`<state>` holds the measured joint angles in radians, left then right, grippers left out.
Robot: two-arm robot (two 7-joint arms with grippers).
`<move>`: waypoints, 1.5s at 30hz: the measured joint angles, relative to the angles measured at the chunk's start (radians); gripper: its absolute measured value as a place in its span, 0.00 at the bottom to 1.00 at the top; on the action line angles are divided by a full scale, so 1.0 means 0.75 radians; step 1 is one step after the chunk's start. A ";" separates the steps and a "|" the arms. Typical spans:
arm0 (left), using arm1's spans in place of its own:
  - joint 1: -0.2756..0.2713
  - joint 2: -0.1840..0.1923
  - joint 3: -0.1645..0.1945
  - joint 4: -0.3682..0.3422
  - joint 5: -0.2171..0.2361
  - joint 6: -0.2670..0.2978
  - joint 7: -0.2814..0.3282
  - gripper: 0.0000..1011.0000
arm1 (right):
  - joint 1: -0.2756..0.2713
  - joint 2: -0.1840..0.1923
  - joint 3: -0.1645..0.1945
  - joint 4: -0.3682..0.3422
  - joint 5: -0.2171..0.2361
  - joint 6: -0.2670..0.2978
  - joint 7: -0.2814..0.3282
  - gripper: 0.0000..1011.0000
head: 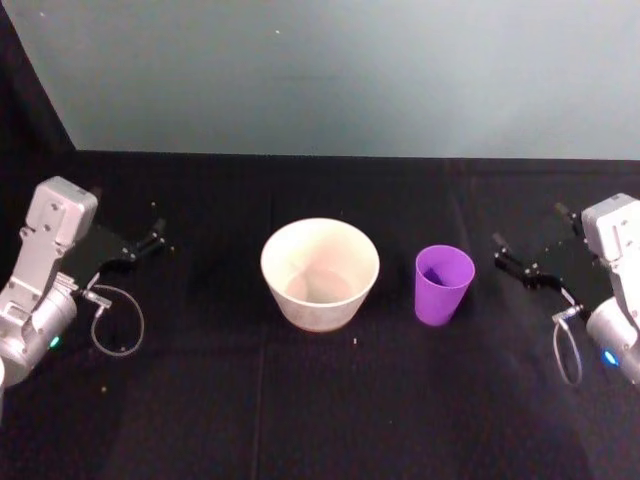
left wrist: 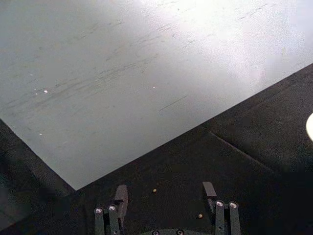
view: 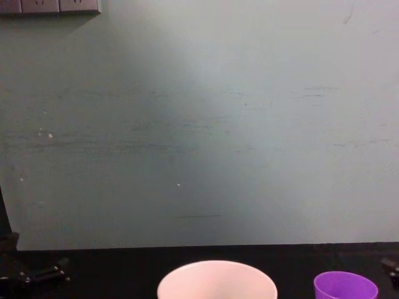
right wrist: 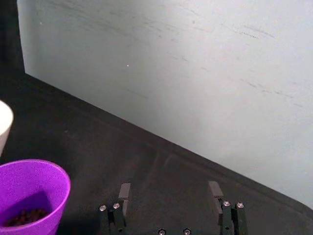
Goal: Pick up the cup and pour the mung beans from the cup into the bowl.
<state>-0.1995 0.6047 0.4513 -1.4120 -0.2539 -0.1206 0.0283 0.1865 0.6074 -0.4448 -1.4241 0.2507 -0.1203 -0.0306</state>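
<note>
The purple cup [head: 443,284] stands upright on the black table, just right of the white bowl [head: 320,272]. Dark mung beans [right wrist: 27,217] lie at the cup's [right wrist: 30,196] bottom in the right wrist view. The bowl looks empty; its rim [view: 217,275] and the cup's rim [view: 346,284] show low in the chest view. My right gripper [head: 518,260] hovers open a short way right of the cup, its fingers [right wrist: 124,192] spread with nothing between them. My left gripper [head: 152,240] rests open at the far left, well away from the bowl, its fingers [left wrist: 120,195] apart.
A pale grey-green wall [head: 340,70] rises along the table's back edge. A few stray beans [left wrist: 154,190] lie on the black cloth near the left gripper. Loose cable loops [head: 118,322] hang beside each wrist.
</note>
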 joint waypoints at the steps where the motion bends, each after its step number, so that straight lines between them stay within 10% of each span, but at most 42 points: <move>1: 0.000 0.000 0.000 0.000 0.000 0.000 0.000 0.99 | -0.013 0.004 0.004 -0.012 -0.003 0.001 -0.004 0.99; 20: 0.000 0.000 0.000 0.000 0.000 0.000 0.000 0.99 | -0.406 0.070 0.128 -0.279 0.106 -0.075 0.081 0.99; 45: 0.000 0.000 0.000 0.000 0.000 0.000 0.000 0.99 | -0.186 -0.169 0.072 -0.052 0.142 -0.076 0.320 0.99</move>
<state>-0.1995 0.6047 0.4514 -1.4120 -0.2539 -0.1206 0.0283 0.0474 0.4809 -0.3905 -1.4628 0.3571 -0.1775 0.2090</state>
